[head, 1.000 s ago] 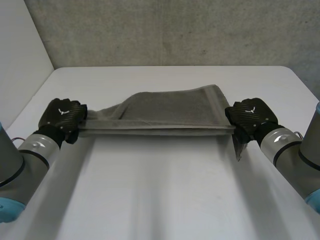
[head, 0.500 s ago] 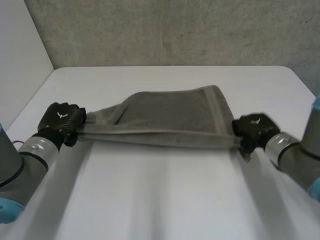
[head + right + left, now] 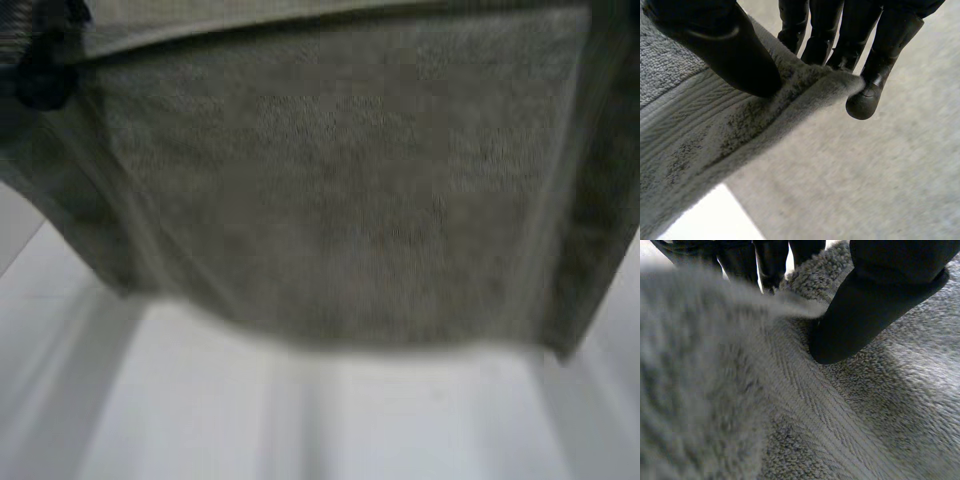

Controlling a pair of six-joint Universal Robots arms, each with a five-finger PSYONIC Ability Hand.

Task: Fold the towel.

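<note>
The towel (image 3: 330, 190) hangs as a broad sheet close in front of the head camera, spread wide between the two arms, with its lower edge loose over the white table (image 3: 300, 430). Whether that edge brushes the surface cannot be told.

In the left wrist view, the left hand (image 3: 890, 300) is clamped on the cloth. Its thumb presses down onto the woven band near the towel's border, and the fingers (image 3: 771, 262) close in from the far side of the fold, so the cloth is pinched between them. In the right wrist view, the right hand (image 3: 715, 45) does the same at its end. The thumb bears on the hemmed edge and the fingers (image 3: 890, 45) curl up behind it, with the edge of the cloth gripped between.

The relation that matters is this: the towel's long axis runs across, from one hand to the other along the held top edge, and the rest of the cloth falls straight down from both hands toward the table. Neither hand is nearer the free edge, since each grips an end of the same border (which end is a true corner is not clear from the wrist views).

The fold therefore seems to depend on both arms travelling together, lowering the sheet so that the hanging edge lands first and the held edge can be carried over it. If one arm leads, the long axis would likely skew and the layers would land askew.
</note>
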